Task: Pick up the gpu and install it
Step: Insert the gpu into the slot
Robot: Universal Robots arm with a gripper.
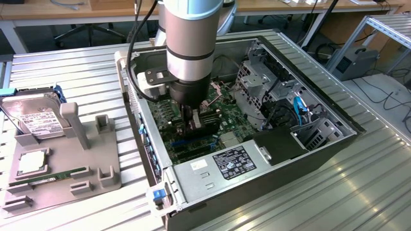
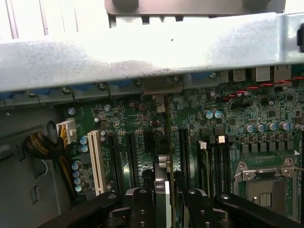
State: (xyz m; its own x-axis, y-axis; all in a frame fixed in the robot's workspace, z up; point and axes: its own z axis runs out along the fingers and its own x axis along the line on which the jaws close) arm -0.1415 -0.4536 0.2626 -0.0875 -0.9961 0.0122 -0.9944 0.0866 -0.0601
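Your hand (image 2: pixel 164 202) grips the gpu (image 2: pixel 164 156) on edge, low inside the case (image 1: pixel 334 144), right over the board's slots (image 2: pixel 130 156). Picking up is done; it looks not yet pushed in.

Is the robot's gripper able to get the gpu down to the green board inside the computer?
Probably yes. The gripper holds the gpu edge-on right above the motherboard, with black slots open beneath it.

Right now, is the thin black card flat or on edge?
On edge: the thin black card stands edge-down between the gripper fingers, over the green motherboard.
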